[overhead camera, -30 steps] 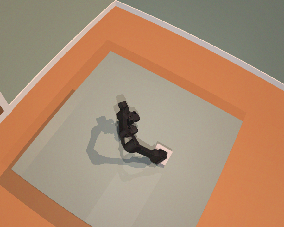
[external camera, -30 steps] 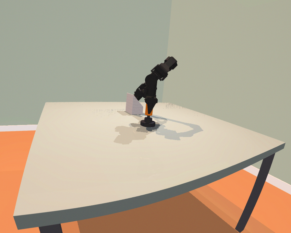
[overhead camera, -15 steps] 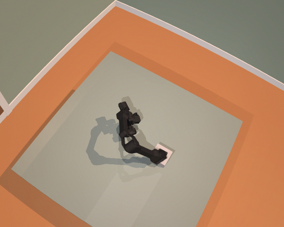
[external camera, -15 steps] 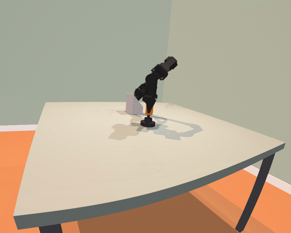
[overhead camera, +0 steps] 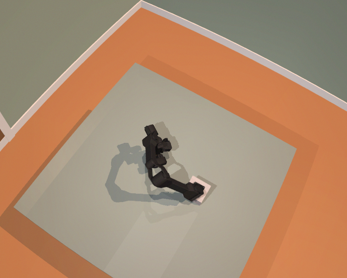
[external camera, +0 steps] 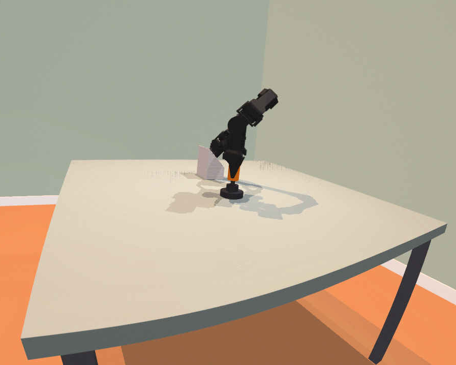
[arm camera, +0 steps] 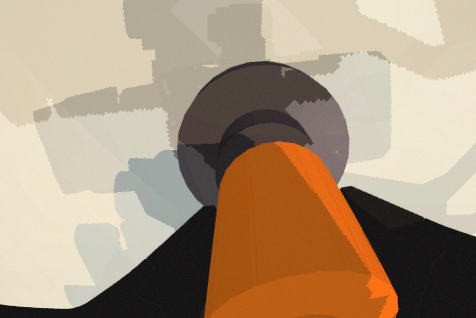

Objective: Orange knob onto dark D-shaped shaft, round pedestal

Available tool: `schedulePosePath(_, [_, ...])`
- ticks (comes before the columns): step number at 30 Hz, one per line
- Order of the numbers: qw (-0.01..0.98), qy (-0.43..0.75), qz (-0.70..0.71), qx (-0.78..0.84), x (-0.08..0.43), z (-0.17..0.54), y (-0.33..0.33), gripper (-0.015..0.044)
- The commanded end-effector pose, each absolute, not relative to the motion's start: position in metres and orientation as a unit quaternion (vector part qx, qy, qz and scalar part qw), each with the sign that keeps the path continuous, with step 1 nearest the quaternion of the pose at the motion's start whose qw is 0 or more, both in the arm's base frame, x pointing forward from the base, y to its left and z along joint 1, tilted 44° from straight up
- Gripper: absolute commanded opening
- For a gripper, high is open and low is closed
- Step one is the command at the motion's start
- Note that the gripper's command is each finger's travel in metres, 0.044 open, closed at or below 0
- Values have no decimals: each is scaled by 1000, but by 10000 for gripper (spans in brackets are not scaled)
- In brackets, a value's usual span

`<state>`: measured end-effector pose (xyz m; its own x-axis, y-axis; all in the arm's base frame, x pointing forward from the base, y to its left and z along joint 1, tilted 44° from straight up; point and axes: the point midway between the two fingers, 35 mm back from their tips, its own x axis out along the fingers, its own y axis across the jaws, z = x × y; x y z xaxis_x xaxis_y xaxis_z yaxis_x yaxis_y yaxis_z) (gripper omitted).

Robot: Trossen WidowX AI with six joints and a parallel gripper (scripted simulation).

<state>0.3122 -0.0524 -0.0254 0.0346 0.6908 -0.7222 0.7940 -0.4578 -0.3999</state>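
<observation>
1. Claw [external camera: 233, 166] [arm camera: 279, 208]: part open, clamped on knob [external camera: 236, 174] [arm camera: 285, 210], centre of exterior frame.
2. Knob above pedestal [external camera: 231, 192] [arm camera: 320, 135], shaft [external camera: 232, 183] showing between; not seated.
3. Risk: flats misaligned, pressing could jam or slip it.
4. No containers seen; pale block [overhead camera: 207, 187] [external camera: 209, 164], lower right in top view.

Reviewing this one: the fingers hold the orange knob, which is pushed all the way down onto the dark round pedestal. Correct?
Not quite: the exterior view shows the orange knob above the dark round pedestal, not fully down. The fingers do hold it.
</observation>
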Motion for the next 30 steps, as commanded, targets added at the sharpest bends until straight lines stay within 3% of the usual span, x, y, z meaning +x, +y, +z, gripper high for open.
schedulePosePath(1, [54,517,-464,718,312,-26,-51,0])
schedulePosePath(30, [40,507,-474,719,312,-26,-50,0])
